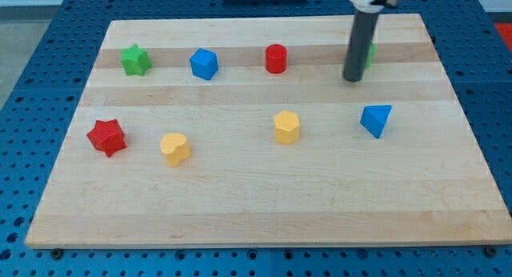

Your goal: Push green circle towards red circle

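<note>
The red circle point(276, 58) stands upright near the view's top, middle of the board. The green circle point(371, 53) is mostly hidden behind my rod; only a green sliver shows at the rod's right edge. My tip point(353, 79) rests on the board just in front of and to the left of the green circle, to the right of the red circle. Whether the tip touches the green circle cannot be told.
A green star point(135, 60) and a blue block point(204, 64) sit left of the red circle. A red star point(106, 137), a yellow heart point(174, 148), a yellow hexagon point(286, 126) and a blue triangle point(376, 119) lie across the middle. The wooden board point(256, 221) sits on a blue pegboard.
</note>
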Tool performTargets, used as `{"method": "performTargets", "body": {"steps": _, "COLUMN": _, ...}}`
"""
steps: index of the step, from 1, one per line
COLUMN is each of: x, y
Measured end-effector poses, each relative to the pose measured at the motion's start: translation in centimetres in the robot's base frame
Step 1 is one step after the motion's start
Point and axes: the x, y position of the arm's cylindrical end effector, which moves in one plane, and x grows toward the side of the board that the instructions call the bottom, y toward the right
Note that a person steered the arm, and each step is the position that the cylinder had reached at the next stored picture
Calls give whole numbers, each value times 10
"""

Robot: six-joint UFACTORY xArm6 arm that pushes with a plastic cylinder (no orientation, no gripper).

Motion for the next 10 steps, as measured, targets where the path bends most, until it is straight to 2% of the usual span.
{"method": "performTargets", "body": {"steps": 1, "x": -17, "y": 77}}
{"method": "performTargets", "body": {"steps": 2, "x": -27, "y": 74}}
{"method": "performTargets", "body": {"steps": 3, "x": -54, "y": 53}}
{"method": "performTargets", "body": {"steps": 5, "x": -50, "y": 40}}
{"method": "performTargets", "body": {"steps": 6, "x": -31, "y": 3}}
{"method": "performTargets", "body": {"steps": 8, "x": -29, "y": -4}}
{"method": "performTargets", "body": {"steps": 10, "x": -27, "y": -76}}
